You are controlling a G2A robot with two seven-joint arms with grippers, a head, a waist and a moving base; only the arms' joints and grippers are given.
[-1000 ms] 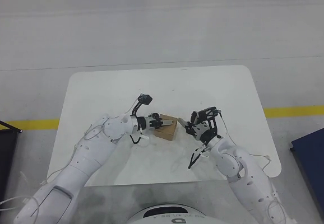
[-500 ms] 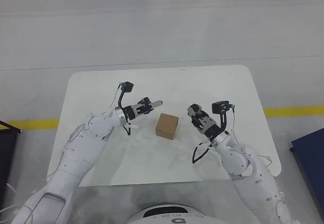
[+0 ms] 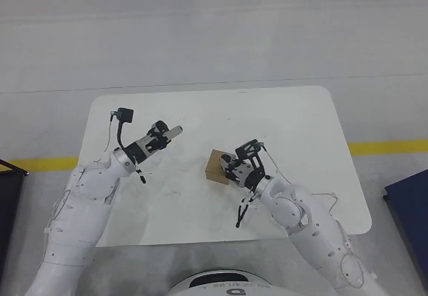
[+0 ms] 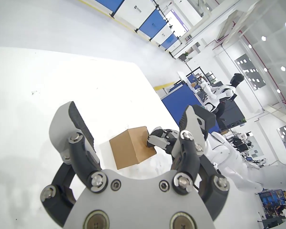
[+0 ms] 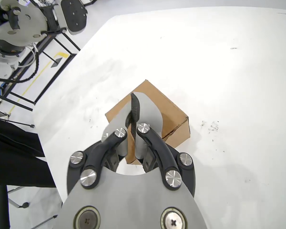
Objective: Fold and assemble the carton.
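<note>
The carton (image 3: 219, 166) sits closed near the middle of the tabletop (image 3: 288, 118), nearly cubic and slightly skewed to the tabletop's edges. The right wrist view shows a gaping seam on one side, and the right gripper (image 5: 134, 98) pressed together. The left wrist view shows that gripper touching the carton, while the left gripper (image 4: 131, 108) is spread, well apart.

The left arm (image 3: 88, 196) and right arm (image 3: 310, 222) wear smooth white shells with dark bands at the joints. Thin black cables (image 3: 242, 211) loop loose near each wrist. The left gripper (image 4: 133, 113) and right gripper (image 5: 134, 107) share one build: a pale grey base plate (image 4: 138, 203), black linkage bars (image 5: 157, 144) pinned by silver screws (image 4: 97, 178), and grey fingers (image 5: 150, 113) faced with black ribbed pads (image 4: 79, 122).
</note>
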